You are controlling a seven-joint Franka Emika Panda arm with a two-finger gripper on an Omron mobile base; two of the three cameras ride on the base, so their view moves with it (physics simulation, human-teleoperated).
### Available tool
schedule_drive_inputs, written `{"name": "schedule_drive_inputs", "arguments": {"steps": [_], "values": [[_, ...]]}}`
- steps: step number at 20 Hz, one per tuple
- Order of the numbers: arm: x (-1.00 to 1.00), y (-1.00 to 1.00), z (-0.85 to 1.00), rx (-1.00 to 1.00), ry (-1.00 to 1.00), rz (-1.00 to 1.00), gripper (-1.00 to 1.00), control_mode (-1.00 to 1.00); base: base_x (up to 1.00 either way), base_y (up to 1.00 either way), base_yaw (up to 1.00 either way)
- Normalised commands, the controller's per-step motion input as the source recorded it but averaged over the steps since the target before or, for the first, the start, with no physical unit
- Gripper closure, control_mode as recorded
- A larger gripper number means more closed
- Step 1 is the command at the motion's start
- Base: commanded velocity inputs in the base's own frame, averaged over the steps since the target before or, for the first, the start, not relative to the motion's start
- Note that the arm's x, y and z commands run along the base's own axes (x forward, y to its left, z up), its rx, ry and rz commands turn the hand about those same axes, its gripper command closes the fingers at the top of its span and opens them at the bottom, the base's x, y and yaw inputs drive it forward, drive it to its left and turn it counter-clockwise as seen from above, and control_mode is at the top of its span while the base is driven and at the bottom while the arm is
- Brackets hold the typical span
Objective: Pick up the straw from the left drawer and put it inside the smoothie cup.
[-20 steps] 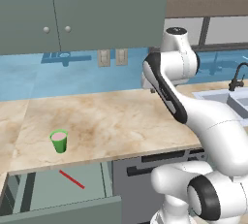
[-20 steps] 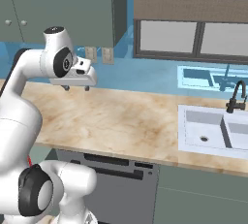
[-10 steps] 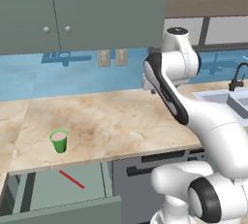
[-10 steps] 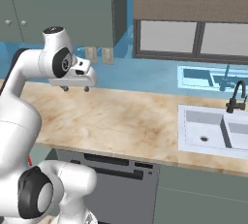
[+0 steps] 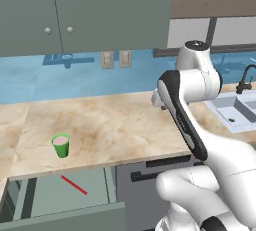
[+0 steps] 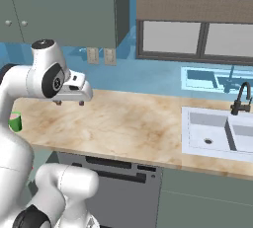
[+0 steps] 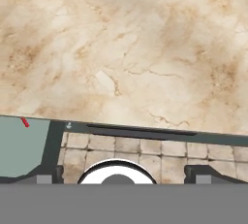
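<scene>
The gripper point(image 6: 69, 102) hangs above the marble table point(image 5: 115, 125) with its jaws spread apart and nothing between them. The straw point(image 5: 74, 185) lies in the open left drawer point(image 5: 60, 200), at 5 o'clock from the smoothie cup point(image 5: 61, 145) near the table's front edge

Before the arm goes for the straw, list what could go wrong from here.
1. The straw lies flat on the floor of the open drawer, thin and angled; the open gripper may close beside it or slide off it.
2. The gripper hangs over the counter, well away from the drawer; coming down, the hand could catch the counter edge or the drawer front.
3. The cup stands near the counter edge above the drawer; a careless lift could knock it over.
</scene>
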Motion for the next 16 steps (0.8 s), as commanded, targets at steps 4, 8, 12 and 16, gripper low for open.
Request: {"name": "schedule_drive_inputs", "arguments": {"steps": [4, 8, 12, 16], "values": [[-0.37, 0.08, -0.11, 0.04, -0.01, 0.02, -1.0, -1.0, 0.0, 0.0, 0.0], [-0.14, 0.11, -0.04, 0.02, 0.05, 0.05, -1.0, -1.0, 0.0, 0.0, 0.0], [-0.22, 0.15, -0.06, 0.01, 0.04, 0.06, -1.0, -1.0, 0.0, 0.0, 0.0], [-0.17, 0.0, -0.01, 0.0, 0.0, 0.0, -1.0, -1.0, 0.0, 0.0, 0.0]]}}
